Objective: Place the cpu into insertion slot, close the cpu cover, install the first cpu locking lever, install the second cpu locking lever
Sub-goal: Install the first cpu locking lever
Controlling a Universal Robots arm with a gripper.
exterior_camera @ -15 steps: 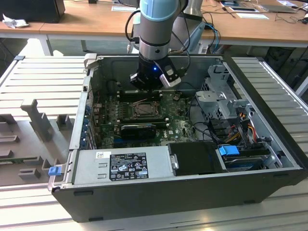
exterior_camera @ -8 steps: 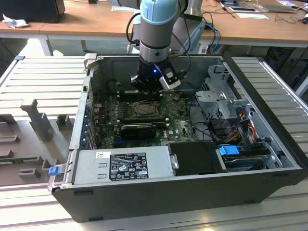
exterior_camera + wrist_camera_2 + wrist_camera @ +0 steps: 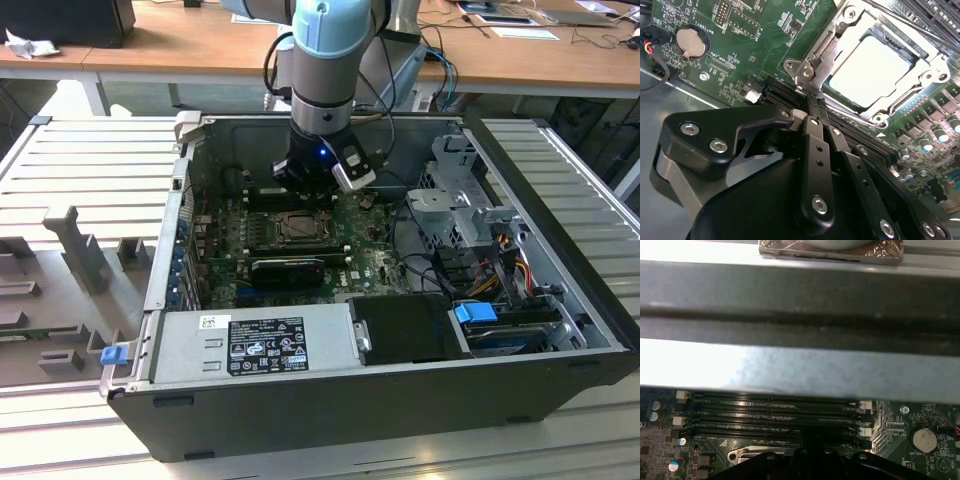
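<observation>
The chip (image 3: 875,70) lies flat in its socket on the green board (image 3: 740,60), pale and square. The metal frame (image 3: 935,70) sits down around its edges. Just beside one corner of that frame are the tips of the gripper (image 3: 811,102). Its black fingers (image 3: 812,150) are drawn together, and I cannot tell whether anything thin is pinched between them. A coin battery (image 3: 690,41) sits well apart on the board. In the exterior view, the arm (image 3: 325,60) reaches down in the upper middle of the frame into the open computer case (image 3: 400,400).
</observation>
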